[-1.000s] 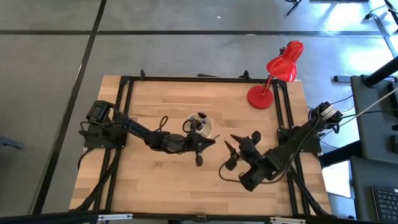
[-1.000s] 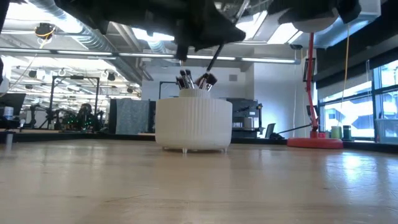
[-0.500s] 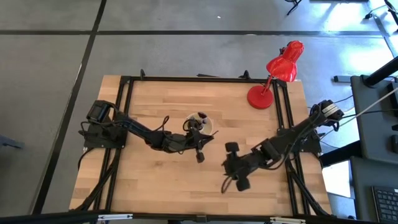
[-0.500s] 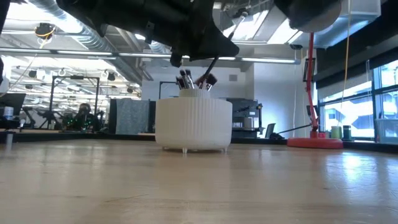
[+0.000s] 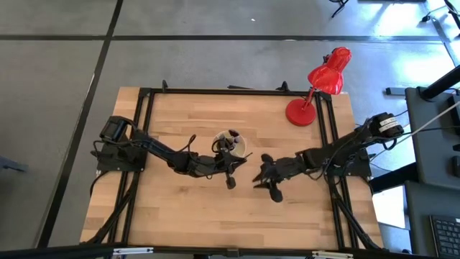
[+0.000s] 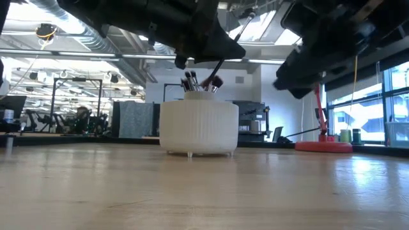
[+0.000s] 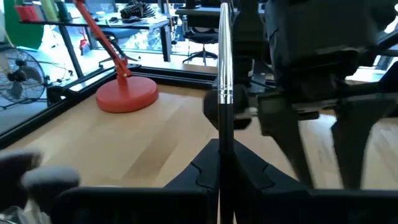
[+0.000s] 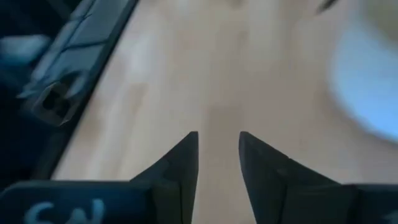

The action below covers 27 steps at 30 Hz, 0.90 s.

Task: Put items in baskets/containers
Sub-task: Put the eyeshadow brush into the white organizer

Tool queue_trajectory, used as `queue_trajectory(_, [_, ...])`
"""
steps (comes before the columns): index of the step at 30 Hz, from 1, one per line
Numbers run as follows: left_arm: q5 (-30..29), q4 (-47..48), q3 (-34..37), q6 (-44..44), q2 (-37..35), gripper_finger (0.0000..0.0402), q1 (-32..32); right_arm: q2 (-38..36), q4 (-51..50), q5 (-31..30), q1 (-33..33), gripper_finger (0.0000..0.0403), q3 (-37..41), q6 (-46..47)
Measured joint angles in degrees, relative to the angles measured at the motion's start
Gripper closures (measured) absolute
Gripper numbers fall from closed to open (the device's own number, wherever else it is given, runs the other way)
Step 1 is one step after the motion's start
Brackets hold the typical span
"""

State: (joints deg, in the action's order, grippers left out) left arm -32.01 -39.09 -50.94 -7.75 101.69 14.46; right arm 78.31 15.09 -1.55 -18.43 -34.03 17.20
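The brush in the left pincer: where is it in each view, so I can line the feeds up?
High view: hard to make out at the left pincer, beside the cream container.
Low view: brush slanting above the container.
Left wrist view: brush upright, centre.
Right wrist view: not visible.
Shared landmark: red lamp base.

Cream ribbed round container [image 6: 199,127] upright near bench centre, slightly toward far edge [image 5: 231,146]. Several dark-handled makeup brushes [image 6: 200,82] stand inside, tufts above rim, leaning. One more brush [image 7: 224,93], silvery ferrule, dark handle, clamped between left gripper [image 7: 222,163] fingers just beside container, above bench.
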Motion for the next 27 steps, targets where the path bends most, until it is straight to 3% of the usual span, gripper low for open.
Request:
queue_trajectory(5, [-0.3, 0.1, 0.0, -0.4, 0.0, 0.0386, -0.5, -4.3, 6.7, -10.7, 1.7, 0.0289, 2.9, -2.3])
queue_trajectory(12, [-1.1, -0.1, 0.0, -0.5, 0.0, 0.0386, -0.4, -8.6, 19.7, -12.1, 3.8, 0.0258, 3.2, -0.1])
queue_trajectory(20, [-1.5, -1.0, 0.0, -0.6, 0.0, 0.0386, -0.4, -3.3, 23.8, -17.1, 3.9, 0.0193, 3.4, -0.6])
queue_trajectory(27, [0.0, -1.9, 0.0, -0.4, 0.0, 0.0386, -0.5, 1.6, 32.6, -24.2, 3.9, 0.0210, 3.3, -3.1])
